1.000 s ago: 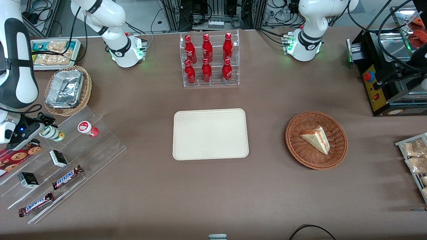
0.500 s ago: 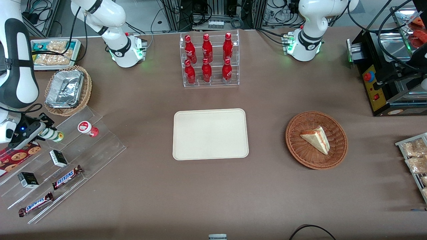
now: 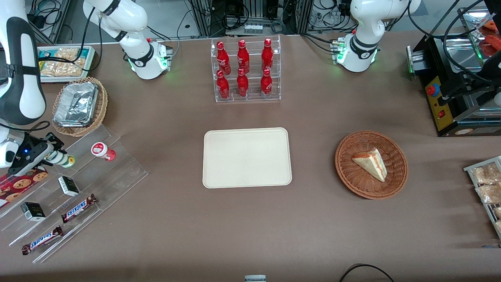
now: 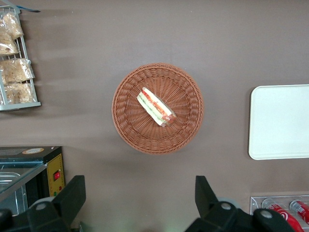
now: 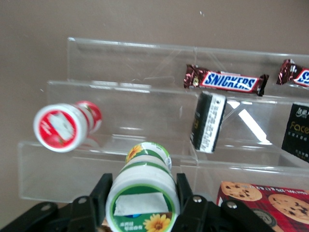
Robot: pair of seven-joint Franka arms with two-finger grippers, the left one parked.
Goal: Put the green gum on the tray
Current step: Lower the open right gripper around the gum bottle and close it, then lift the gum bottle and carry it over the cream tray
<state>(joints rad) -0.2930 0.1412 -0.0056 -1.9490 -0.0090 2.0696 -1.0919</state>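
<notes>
The green gum (image 3: 60,158) is a small bottle with a white lid and green bands, at the top step of the clear acrylic stand (image 3: 82,184) toward the working arm's end of the table. My gripper (image 3: 50,155) is shut on it, one black finger on each side of its lid. In the right wrist view the gum (image 5: 143,191) fills the space between the fingers (image 5: 102,191), held just above the stand's top step. The cream tray (image 3: 247,157) lies flat and bare at the table's middle, well away from the gripper.
A red-and-white bottle (image 3: 102,150) lies on the next step down from the gum. Snickers bars (image 3: 78,208) and small dark boxes (image 3: 68,185) sit on the lower steps, and a cookie pack on the top step. A wicker basket with foil trays (image 3: 79,105) stands farther from the camera. A rack of red bottles (image 3: 245,70) and a sandwich basket (image 3: 371,164) are also there.
The gripper has closed onto the green gum. Nothing else moved.
</notes>
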